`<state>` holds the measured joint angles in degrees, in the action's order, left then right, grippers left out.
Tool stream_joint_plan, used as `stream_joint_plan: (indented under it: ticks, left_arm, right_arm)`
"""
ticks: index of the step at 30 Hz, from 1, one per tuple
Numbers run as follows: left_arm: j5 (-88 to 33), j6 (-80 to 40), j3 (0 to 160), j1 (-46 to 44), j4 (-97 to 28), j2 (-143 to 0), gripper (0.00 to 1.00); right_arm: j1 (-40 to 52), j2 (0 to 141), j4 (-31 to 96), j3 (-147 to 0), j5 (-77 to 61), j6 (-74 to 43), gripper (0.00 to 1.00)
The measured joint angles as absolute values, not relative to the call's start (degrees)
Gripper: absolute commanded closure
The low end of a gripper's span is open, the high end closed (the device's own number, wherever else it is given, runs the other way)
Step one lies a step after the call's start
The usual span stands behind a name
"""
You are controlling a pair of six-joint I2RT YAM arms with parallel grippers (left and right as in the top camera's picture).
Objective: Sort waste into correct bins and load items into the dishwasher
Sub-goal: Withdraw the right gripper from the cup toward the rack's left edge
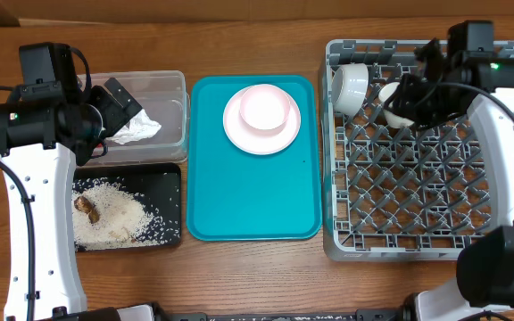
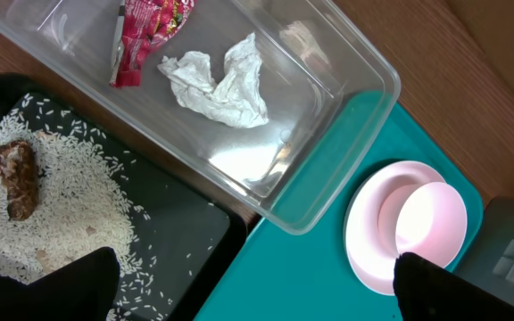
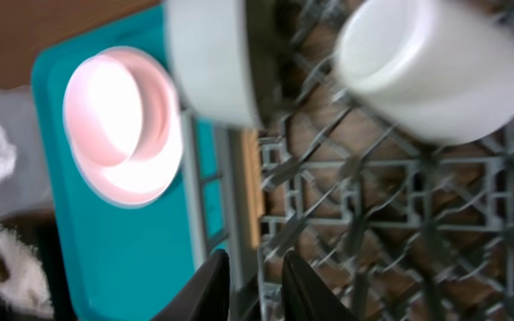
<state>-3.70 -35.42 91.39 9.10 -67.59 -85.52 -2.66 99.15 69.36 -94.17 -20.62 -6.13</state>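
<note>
The clear tub (image 1: 175, 85) holds the crumpled napkin (image 2: 217, 80) and the red wrapper (image 2: 145, 36). The black tray (image 1: 169, 192) holds rice (image 2: 70, 187) and the brown lump (image 2: 16, 174). The pink bowl (image 1: 266, 109) sits on the pink plate (image 1: 237, 134) on the teal tray. The grey-white bowl (image 1: 350, 87) and the pale cup (image 1: 391, 94) lie at the far left of the grey rack (image 1: 418, 205). My left gripper (image 2: 252, 285) is open and empty above the tub's near edge. My right gripper (image 3: 255, 267) is slightly open and empty, just right of the cup (image 3: 435, 67).
The teal tray (image 1: 252, 201) lies between the bins and the rack. The rack's upright pegs and left wall (image 3: 239, 178) stand close under my right fingers. Brown wooden tabletop (image 1: 257, 267) runs along the front.
</note>
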Motion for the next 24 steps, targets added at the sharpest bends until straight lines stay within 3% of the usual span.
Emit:
stream_joint_plan:
  ticks: [13,24]
  left_arm:
    - [-3.7,-35.4,91.4,9.1,-67.6,-85.5,0.0]
    - [-3.7,-35.4,91.4,9.1,-67.6,-85.5,0.0]
  right_arm:
    - [16.3,99.0,72.8,-94.2,-7.4,-4.8,0.62]
    - [18.4,99.0,72.6,-94.1,-2.1,-8.1,0.58]
